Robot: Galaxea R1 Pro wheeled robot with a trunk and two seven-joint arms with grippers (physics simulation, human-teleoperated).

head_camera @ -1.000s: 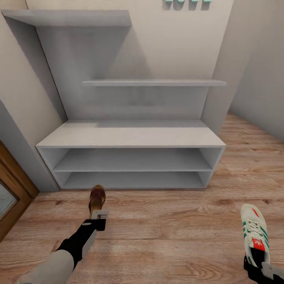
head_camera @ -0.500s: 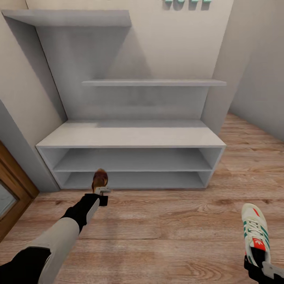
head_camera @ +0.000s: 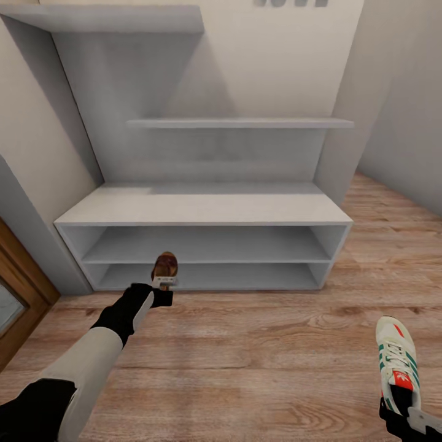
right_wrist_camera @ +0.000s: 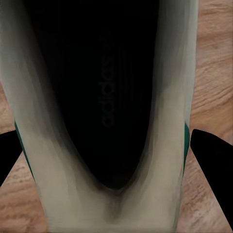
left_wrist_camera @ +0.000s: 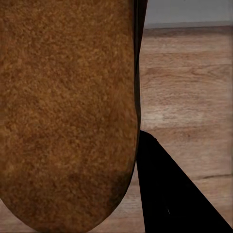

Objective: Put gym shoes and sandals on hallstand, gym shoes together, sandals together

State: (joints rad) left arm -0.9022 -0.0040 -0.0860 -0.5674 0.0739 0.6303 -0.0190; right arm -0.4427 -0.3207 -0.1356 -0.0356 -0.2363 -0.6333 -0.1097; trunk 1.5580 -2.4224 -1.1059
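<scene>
My left gripper (head_camera: 164, 284) is shut on a brown sandal (head_camera: 165, 266), held by its heel with the toe pointing at the hallstand (head_camera: 202, 212), just in front of the lower shelf opening. The sandal's tan insole (left_wrist_camera: 68, 111) looms close in the left wrist view, with a dark finger (left_wrist_camera: 170, 194) beside it. My right gripper (head_camera: 402, 412), at the bottom right corner, is shut on the heel of a white gym shoe (head_camera: 396, 359) with green stripes and red patches, held over the corridor floor (head_camera: 258, 356). The shoe's dark opening (right_wrist_camera: 107, 97) faces the right wrist camera, a dark finger (right_wrist_camera: 213, 155) on either side.
The hallstand has a wide bench top, two open shelf levels and floating wall shelves (head_camera: 239, 123) above. A brown wooden door (head_camera: 15, 294) stands at the left. Walls close in on both sides, with open wood floor to the right of the rack.
My left arm has stretched forward, carrying the sandal from the floor area up to the rack's lower shelf opening. The right gripper and gym shoe stayed put. The view tilted down slightly.
</scene>
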